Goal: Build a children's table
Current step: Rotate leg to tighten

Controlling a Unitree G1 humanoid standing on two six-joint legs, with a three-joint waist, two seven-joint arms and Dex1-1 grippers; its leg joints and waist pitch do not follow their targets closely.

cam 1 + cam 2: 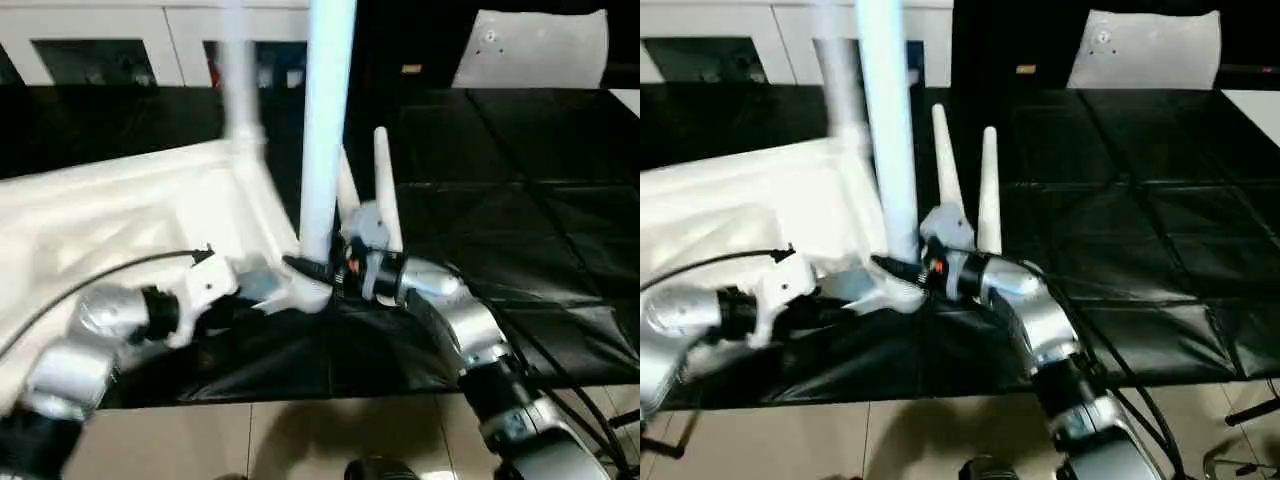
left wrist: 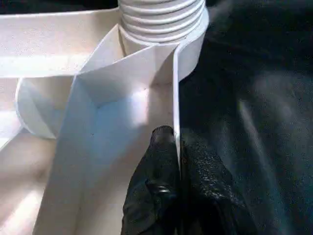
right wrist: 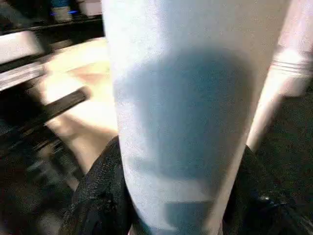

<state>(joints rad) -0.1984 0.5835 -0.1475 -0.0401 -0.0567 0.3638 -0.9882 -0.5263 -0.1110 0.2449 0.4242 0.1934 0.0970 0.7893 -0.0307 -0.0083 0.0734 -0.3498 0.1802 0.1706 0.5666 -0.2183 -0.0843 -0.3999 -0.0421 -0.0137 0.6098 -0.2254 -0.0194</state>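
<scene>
The white table top (image 1: pixel 120 220) lies upside down on the black mat (image 1: pixel 520 200). One white leg (image 1: pixel 325 130) stands upright in its near corner socket (image 2: pixel 161 29), with the threaded end showing in the left wrist view. My right gripper (image 1: pixel 318 268) is shut on this leg (image 3: pixel 181 98) close to its base, a black finger on each side. My left gripper (image 2: pixel 175 142) is shut on the thin rim wall (image 2: pixel 175 88) just beside that socket. A second leg (image 1: pixel 240 80) stands at the far corner. Two loose legs (image 1: pixel 386 190) lie on the mat behind my right gripper.
A white cabinet (image 1: pixel 100 40) with glass-fronted compartments runs along the back left. A white panel (image 1: pixel 530 50) leans at the back right. The mat ends at tiled floor (image 1: pixel 250 440) in front. A black cable (image 1: pixel 100 275) loops over my left forearm.
</scene>
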